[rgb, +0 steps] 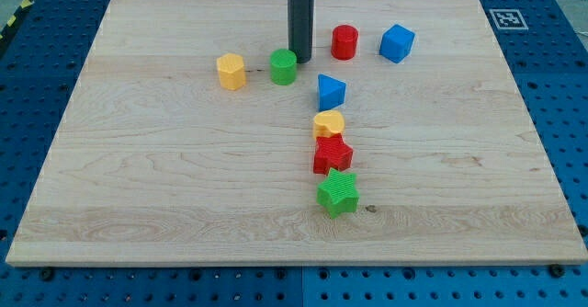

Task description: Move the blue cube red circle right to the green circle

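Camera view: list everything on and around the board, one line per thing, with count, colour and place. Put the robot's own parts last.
Wooden board: one, light wood, fills most of the view.
Yellow hexagonal block: one, yellow, upper left of centre.
Green cylinder block: one, green, just right of the yellow hexagonal block.
Red cylinder block: one, red, top, right of centre.
Blue cube: one, blue, right of the red cylinder block.
Blue triangular block: one, blue, centre.
Yellow rounded block: one, yellow, below the blue triangular block.
Red star block: one, red, touching the yellow rounded block's underside.
Green star block: one, green, lowest in the column.
Blue perforated table: one, blue, around the board.
My tip: one dark rod, beside the green cylinder block's right.
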{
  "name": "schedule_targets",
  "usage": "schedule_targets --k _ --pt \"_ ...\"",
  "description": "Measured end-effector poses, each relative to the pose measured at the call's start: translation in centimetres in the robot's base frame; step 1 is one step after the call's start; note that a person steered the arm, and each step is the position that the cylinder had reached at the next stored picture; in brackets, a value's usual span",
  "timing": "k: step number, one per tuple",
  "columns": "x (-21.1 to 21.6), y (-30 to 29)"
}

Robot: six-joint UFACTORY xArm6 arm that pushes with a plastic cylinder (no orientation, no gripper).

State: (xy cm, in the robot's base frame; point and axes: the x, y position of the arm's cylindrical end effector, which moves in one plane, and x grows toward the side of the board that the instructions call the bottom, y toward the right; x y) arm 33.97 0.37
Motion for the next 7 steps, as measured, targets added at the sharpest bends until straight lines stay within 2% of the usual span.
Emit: schedule_targets --k 1,3,4,5,7 --pt "0.1 -0.6" --pt "-5.6 -2.4" --pt "-7.5 1.6" --pt "-7.3 5.5" --pt "-6.5 6.9"
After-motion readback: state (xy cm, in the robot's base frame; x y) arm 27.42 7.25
